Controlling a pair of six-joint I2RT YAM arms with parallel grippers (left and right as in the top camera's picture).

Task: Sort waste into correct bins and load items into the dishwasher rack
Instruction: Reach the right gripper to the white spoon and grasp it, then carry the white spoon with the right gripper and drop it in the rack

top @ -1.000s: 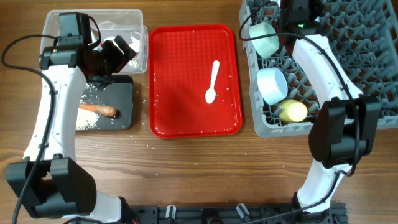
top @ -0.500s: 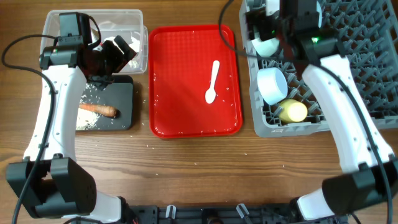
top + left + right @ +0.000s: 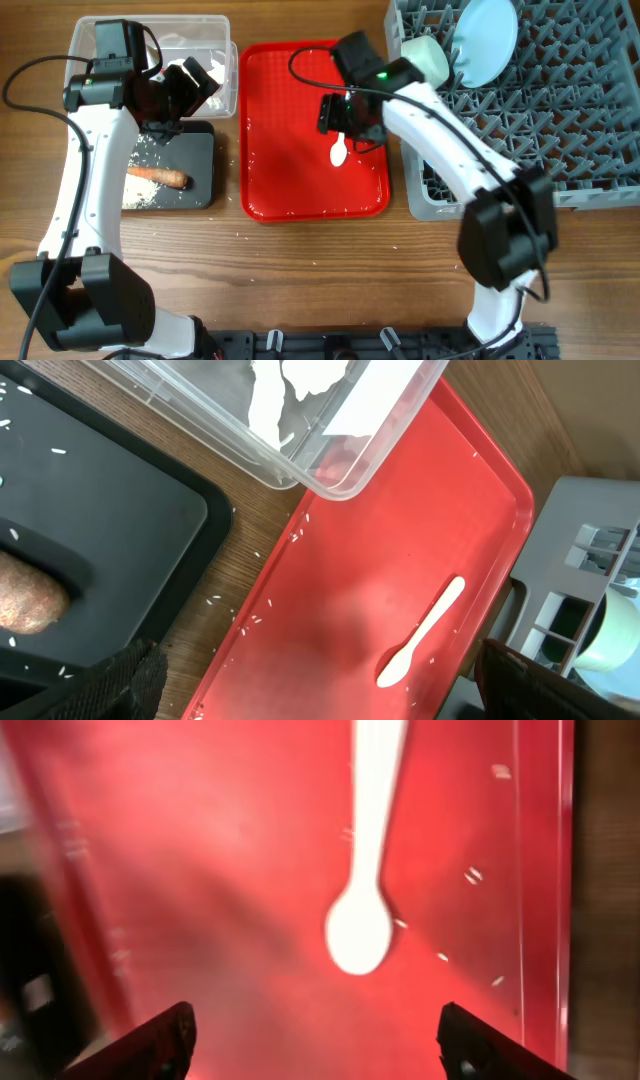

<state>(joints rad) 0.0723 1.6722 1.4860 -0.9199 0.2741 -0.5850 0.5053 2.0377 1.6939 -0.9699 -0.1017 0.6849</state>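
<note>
Right gripper [image 3: 346, 118] is held low over the red tray [image 3: 290, 150], directly above the white spoon [image 3: 339, 152]. In the right wrist view its fingers are spread wide apart to either side of the spoon's bowl end, with nothing gripped and no contact seen. The spoon is found lying flat on the tray, right of centre, handle pointing toward the far edge. Scattered rice grains [image 3: 472, 875] are noted on the tray beside it.

Left gripper [image 3: 190, 85] is positioned over the near edge of the clear tub [image 3: 215, 30], where it meets the black tray [image 3: 200, 160]. Its fingers are parted and nothing is held between them. Crumpled white paper [image 3: 185, 45] is seen inside the tub. A sausage-like piece [image 3: 158, 176] is found on the black tray, with rice strewn around it.

In the dishwasher rack [image 3: 560, 110], a pale blue plate [image 3: 485, 40] is stood on edge at the far left, with a mint bowl [image 3: 428, 55] just beside it.
</note>
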